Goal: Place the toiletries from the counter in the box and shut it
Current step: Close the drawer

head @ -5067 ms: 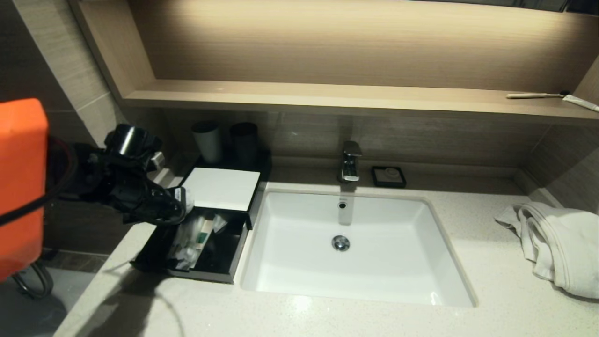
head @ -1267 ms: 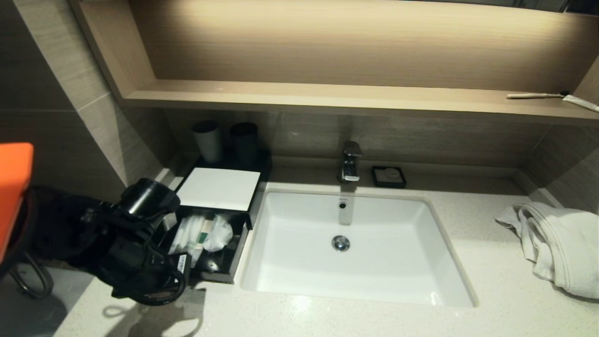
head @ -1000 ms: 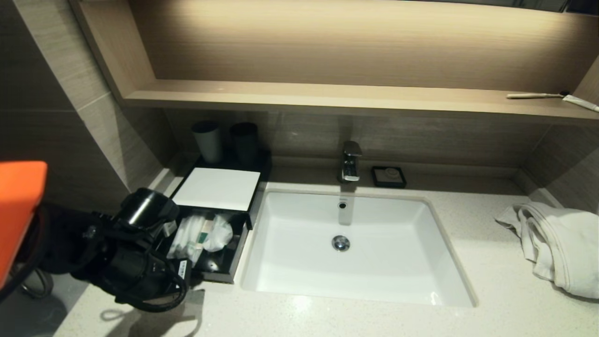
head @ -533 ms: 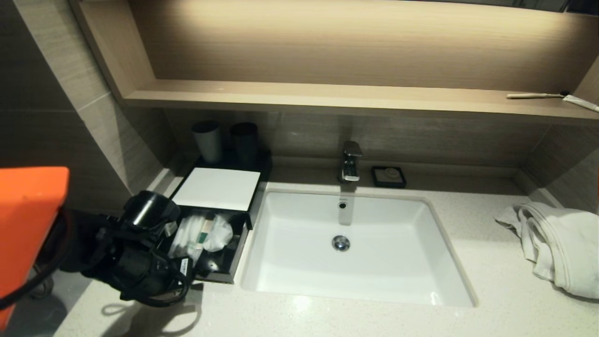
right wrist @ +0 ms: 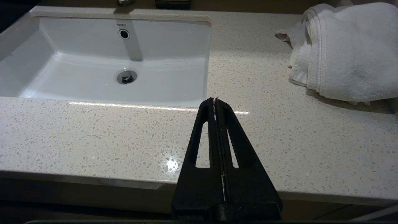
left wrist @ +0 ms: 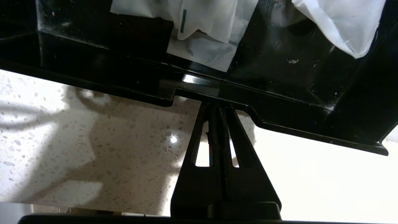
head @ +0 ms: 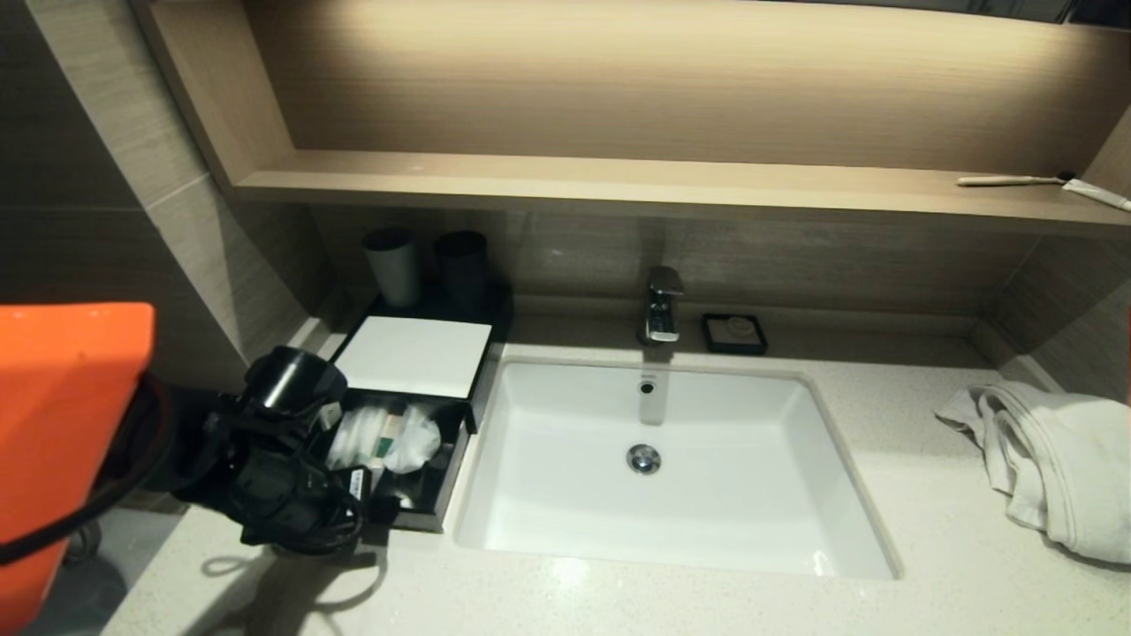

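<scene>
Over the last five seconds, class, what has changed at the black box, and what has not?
The left end effector, shut, came down from above the open drawer to the front of the box. The toiletries now lie inside. The drawer is still pulled out; the towel and the right end effector stayed put.

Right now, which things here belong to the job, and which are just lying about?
Job: toiletries in the open drawer; box; counter; left gripper, fingers shut, at the drawer front.

Lying about: towel, soap dish, two cups, toothbrush, faucet.
</scene>
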Robot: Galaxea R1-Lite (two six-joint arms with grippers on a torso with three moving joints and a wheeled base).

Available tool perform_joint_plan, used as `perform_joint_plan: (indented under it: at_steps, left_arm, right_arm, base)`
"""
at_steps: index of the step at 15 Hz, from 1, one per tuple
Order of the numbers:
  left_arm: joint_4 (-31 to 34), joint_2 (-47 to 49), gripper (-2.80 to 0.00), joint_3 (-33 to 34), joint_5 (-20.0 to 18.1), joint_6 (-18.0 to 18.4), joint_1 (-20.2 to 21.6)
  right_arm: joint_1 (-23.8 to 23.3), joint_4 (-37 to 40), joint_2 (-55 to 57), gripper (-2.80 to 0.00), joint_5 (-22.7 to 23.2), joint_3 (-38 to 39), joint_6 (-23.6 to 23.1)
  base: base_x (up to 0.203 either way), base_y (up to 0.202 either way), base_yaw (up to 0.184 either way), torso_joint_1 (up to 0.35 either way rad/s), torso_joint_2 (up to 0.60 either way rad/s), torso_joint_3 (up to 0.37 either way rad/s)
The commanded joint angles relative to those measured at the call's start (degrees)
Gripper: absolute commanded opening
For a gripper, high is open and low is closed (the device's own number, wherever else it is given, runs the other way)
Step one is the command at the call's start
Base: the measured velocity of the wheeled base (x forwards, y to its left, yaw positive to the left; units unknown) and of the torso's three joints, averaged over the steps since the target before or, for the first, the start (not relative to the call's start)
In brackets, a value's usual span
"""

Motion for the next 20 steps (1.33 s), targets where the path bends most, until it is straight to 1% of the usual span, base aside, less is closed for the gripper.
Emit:
perform_joint_plan:
  at_steps: [1,8,12,16,20]
  left_arm:
    - [0.3,0.5,-2.80,-1.2,0.0,-0.2,0.0]
    - [0.8,2.9,-2.80,-6.0,0.0,-0.3,0.3]
    - [0.9,3.6,-2.80,-7.4,0.1,-0.3,0.4]
    - [2.7,4.2,-2.80,-11.2,0.1,-0.2,1.2]
    - [2.9,6.8,-2.80,-13.9,0.0,-0.2,1.4]
  right_arm:
    - [0.0,0.0,0.0,-2.80,0.1,0.0,0.0]
    - [0.0,0.0,0.0,-2.80,0.1,0.0,0.0]
    - [0.0,0.0,0.0,-2.80,0.1,0.0,0.0]
    - [0.0,0.0,0.0,-2.80,0.1,0.0,0.0]
    - [0.0,0.0,0.0,-2.80,0.1,0.0,0.0]
  base:
    - [0.000,0.000,0.000,0.000,0.00,0.000]
    - [0.000,0.000,0.000,0.000,0.00,0.000]
    - [0.000,0.000,0.000,0.000,0.00,0.000]
    - [0.000,0.000,0.000,0.000,0.00,0.000]
    - [0.000,0.000,0.000,0.000,0.00,0.000]
